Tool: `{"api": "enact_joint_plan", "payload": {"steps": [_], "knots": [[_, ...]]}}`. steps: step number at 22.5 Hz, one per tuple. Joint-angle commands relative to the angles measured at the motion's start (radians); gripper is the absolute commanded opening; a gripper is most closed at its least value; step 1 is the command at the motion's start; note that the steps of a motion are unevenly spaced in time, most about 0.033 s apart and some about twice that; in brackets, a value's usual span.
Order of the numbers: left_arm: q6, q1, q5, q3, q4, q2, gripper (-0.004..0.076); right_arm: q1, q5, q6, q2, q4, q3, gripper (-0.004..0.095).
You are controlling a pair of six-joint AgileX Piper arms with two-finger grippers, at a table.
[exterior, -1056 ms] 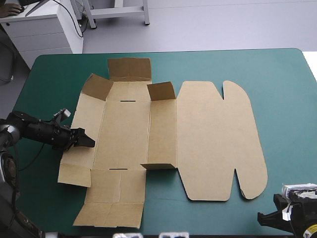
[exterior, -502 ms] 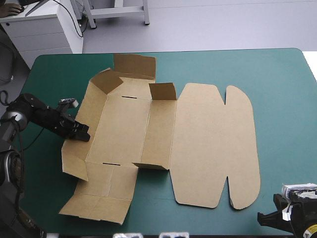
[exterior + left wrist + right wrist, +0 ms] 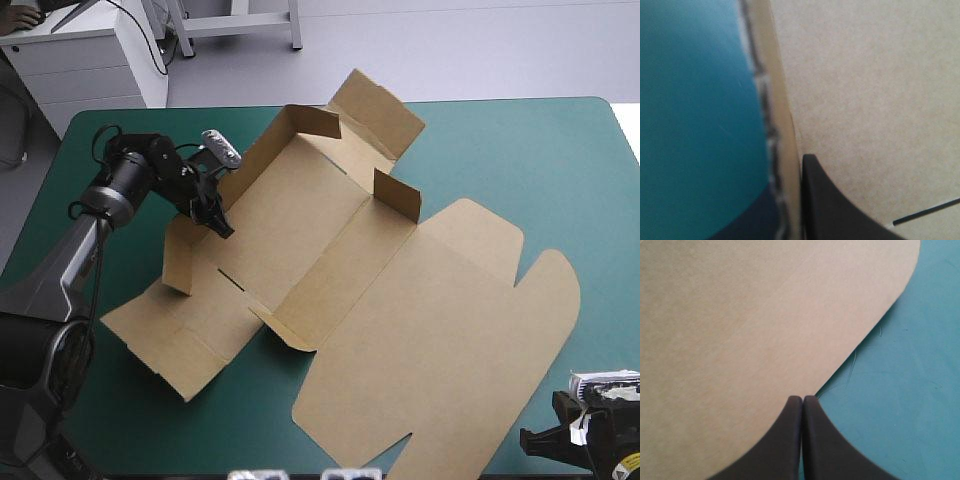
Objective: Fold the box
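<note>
- Presently, the left fingers (image 3: 835, 205), black and fin-shaped, show only in part. One lies flat against the board's inner face in the left wrist view, with the cut edge running beside it. Its partner shows in part on the sheet's outer side. Judged all but closed, clamping the board.
- The held part is the long side wall (image 3: 185, 250) of the box (image 3: 330, 260), a cut sheet of brown cardboard. In the high view this wall is lifted off the teal-green counter (image 3: 560, 180) and stands near upright.
- The key relation is that the wall's crease runs on a diagonal, from the counter's near left toward its far middle. The floor panel (image 3: 280, 230) lies on the side of the fingers that faces the counter's centre. Any further fold would therefore have to carry the wall inward across that crease, toward the right arm's side.
- Beyond the floor panel, the wide lid panel (image 3: 430, 340) lies flat and reaches toward the near right corner. The whole sheet sits skewed to the counter's edges.
- The right fingers (image 3: 790, 440) meet in one pointed arch and hold nothing. They hover just over the lid's rounded edge, well apart from the raised wall.
- The left arm is plainly the nearer one to the wall. The risk, as judged, is that the sheet slews further on the cover while nothing pins it.
</note>
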Motion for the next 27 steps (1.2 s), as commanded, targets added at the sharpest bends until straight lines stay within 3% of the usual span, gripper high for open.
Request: {"api": "enact_joint_plan", "payload": {"steps": [1,10,16,23,27], "knots": [[0.010,-0.096,-0.143,-0.083,0.115,-0.051,-0.0008,-0.006,-0.058,-0.002,0.014,-0.006,-0.022,-0.0019],[0.012,-0.402,-0.320,-0.105,0.504,-0.051,-0.0008,-0.006,-0.058,0.003,0.014,-0.008,-0.022,-0.0019],[-0.016,-0.550,-0.314,-0.105,0.617,-0.051,-0.0008,-0.006,-0.058,0.001,0.014,-0.008,-0.022,-0.0019],[-0.386,-0.710,-0.300,-0.066,1.008,-0.051,-0.0008,-0.006,-0.058,0.001,0.028,-0.010,-0.022,-0.0019],[-0.682,-0.804,-0.300,0.015,1.305,-0.051,-0.0008,-0.006,-0.063,0.031,0.059,-0.010,-0.025,-0.0019]]}}
